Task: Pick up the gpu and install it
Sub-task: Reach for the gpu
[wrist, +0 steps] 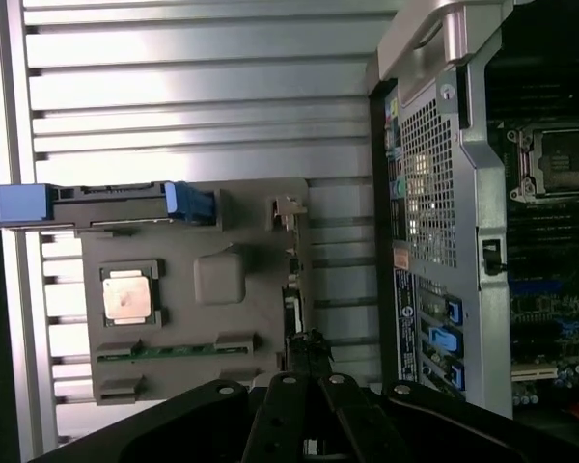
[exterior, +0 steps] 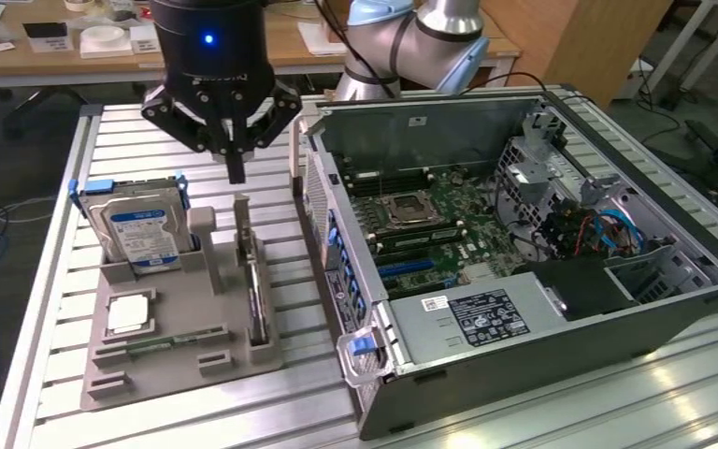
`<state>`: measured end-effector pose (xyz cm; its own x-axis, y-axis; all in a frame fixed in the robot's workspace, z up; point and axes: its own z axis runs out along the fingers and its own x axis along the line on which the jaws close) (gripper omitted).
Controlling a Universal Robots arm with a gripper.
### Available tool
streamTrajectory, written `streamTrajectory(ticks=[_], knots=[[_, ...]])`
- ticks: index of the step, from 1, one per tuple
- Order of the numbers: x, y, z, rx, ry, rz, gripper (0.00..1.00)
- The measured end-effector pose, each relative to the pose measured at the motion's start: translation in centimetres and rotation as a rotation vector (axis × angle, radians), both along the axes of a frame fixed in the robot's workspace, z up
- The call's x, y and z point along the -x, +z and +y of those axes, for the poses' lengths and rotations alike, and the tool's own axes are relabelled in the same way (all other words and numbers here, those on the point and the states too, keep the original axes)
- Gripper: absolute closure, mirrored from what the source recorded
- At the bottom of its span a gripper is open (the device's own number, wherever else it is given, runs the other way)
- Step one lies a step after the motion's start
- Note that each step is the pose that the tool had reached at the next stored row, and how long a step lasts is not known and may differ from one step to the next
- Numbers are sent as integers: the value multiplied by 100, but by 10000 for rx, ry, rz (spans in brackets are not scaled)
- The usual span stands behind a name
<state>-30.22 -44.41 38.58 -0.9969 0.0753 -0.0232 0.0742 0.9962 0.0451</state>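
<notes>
While the closed tool (exterior: 236, 174) hangs just above, the gpu (exterior: 253, 281) stands edge-up.

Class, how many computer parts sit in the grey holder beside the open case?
4: the hard drive upright at the grey holder's far end, the processor lying flat, the memory stick in front of it, the gpu on edge beside the case. None seems hidden.

You're looking at a hard drive (exterior: 138, 234) standing upright in the grey holder (exterior: 165, 371), below the tool (exterior: 236, 173) toward the exterior view's left. A processor chip (exterior: 128, 315) and memory stick (exterior: 165, 343) are lying nearer the camera. The open computer case (exterior: 422, 131) is sitting just beside the tool.
</notes>
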Motion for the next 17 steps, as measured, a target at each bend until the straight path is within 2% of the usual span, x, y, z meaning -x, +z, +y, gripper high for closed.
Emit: streamTrajectory(ticks=[4, 6, 12, 17], knots=[[4, 0, -125, 0, 1, 0, 89], [6, -1, -166, 0, 0, 0, 89], [9, -3, -251, 1, 0, 0, 89], [50, -5, -256, 0, 0, -1, 89]])
